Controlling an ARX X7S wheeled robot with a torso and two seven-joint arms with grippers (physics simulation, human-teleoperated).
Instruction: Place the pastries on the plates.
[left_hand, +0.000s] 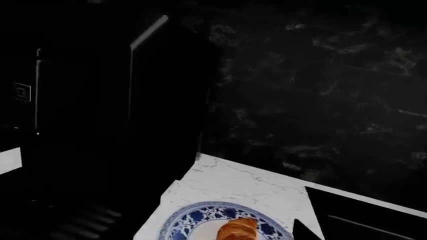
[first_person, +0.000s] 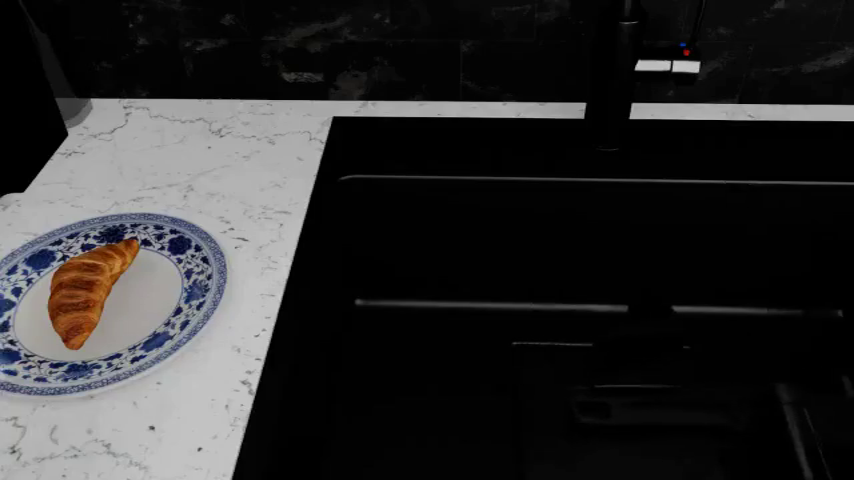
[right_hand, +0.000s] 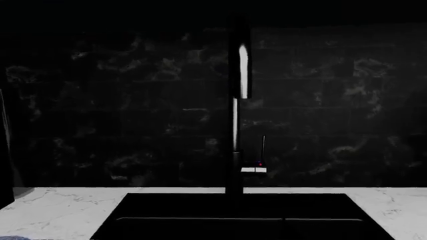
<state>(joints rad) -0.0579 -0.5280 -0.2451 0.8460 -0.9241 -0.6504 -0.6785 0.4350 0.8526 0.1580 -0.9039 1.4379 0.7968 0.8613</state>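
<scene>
White marble bench (first_person: 200, 150) beside a black sink (first_person: 574, 300), dark tiled wall behind.
One croissant (first_person: 88, 290) is lying inside the blue floral-rimmed plate (first_person: 194, 290) at lower left, apparently already delivered; neither pincer is showing, so spread or pressed together, I cannot tell.

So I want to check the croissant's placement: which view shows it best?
The head view: the whole croissant lies on the blue-rimmed plate. The left wrist view cuts it off at the frame edge; the right wrist view misses it.
</scene>
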